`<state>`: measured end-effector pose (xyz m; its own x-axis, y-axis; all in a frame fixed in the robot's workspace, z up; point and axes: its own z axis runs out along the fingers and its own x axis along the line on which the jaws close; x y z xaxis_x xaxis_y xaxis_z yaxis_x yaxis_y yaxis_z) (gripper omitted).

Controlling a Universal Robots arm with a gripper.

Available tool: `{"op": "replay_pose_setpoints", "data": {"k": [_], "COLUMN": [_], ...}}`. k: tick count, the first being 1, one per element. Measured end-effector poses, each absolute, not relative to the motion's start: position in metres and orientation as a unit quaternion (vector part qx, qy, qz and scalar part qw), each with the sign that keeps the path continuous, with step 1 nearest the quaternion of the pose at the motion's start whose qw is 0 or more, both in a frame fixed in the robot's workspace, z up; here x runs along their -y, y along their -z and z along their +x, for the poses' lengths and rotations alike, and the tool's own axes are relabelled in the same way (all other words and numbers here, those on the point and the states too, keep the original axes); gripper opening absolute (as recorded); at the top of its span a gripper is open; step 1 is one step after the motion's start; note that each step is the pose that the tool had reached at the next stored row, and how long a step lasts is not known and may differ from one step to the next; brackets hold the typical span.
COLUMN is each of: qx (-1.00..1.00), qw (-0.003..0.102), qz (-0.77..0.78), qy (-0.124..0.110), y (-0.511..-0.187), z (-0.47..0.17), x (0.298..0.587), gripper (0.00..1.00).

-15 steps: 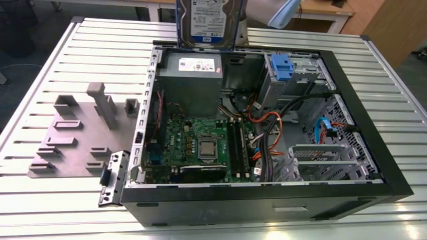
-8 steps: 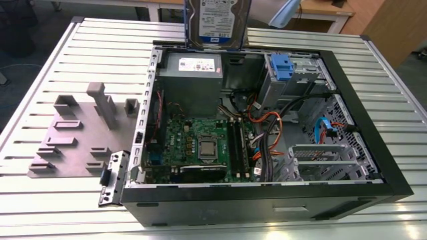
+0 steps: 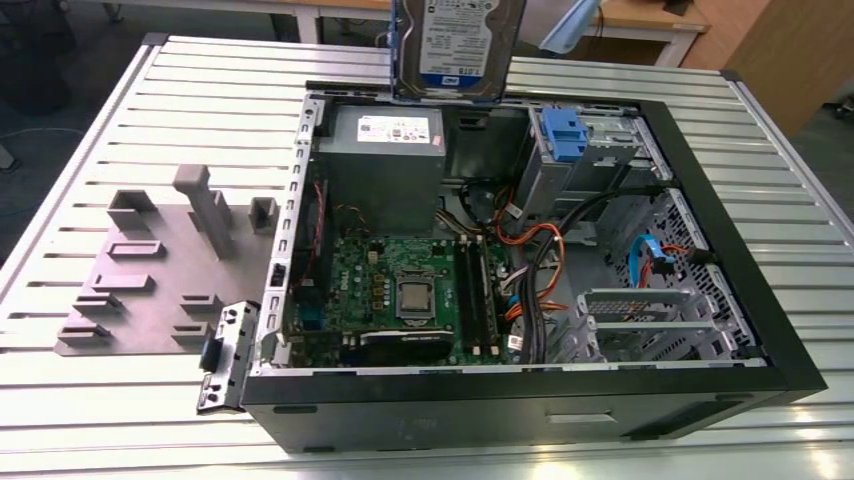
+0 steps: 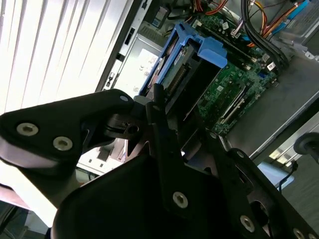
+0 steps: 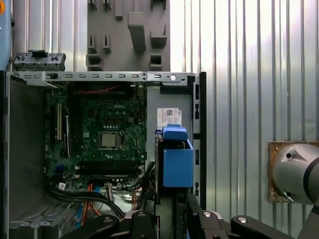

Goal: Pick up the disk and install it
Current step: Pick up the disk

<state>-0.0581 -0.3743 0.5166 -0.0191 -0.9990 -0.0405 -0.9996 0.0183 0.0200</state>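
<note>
The disk point(image 3: 458, 45) hangs upright in the air over the far wall of the open computer case point(image 3: 747, 300), just above the grey power-supply box point(image 3: 384, 150). It is silver with a white-and-blue label and blue rails. In both wrist views the disk point(image 5: 177, 159) point(image 4: 192, 64) stands out beyond the black fingers, edge-on, with its blue plastic frame towards the camera. My gripper point(image 5: 172, 219) point(image 4: 167, 117) is shut on the disk. The grey drive cage with a blue tab point(image 3: 567, 135) sits inside the case at the exterior view's far right.
The case lies open on a slatted metal table point(image 3: 107, 130), showing the green motherboard point(image 3: 400, 290) and bundles of orange and black cables point(image 3: 534, 270). A grey fixture plate with raised blocks point(image 3: 160, 270) lies at the exterior view's left. A detached black bracket point(image 3: 224, 355) leans at the case's near corner.
</note>
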Motion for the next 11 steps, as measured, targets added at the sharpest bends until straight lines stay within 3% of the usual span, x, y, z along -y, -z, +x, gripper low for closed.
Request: {"op": "replay_pose_setpoints", "data": {"k": [11], "qx": [-0.714], "qw": [0.007], "qz": [-0.700], "qy": [-0.021], "y": [-0.517], "z": [-0.036], "x": [0.374], "gripper": [0.35]}}
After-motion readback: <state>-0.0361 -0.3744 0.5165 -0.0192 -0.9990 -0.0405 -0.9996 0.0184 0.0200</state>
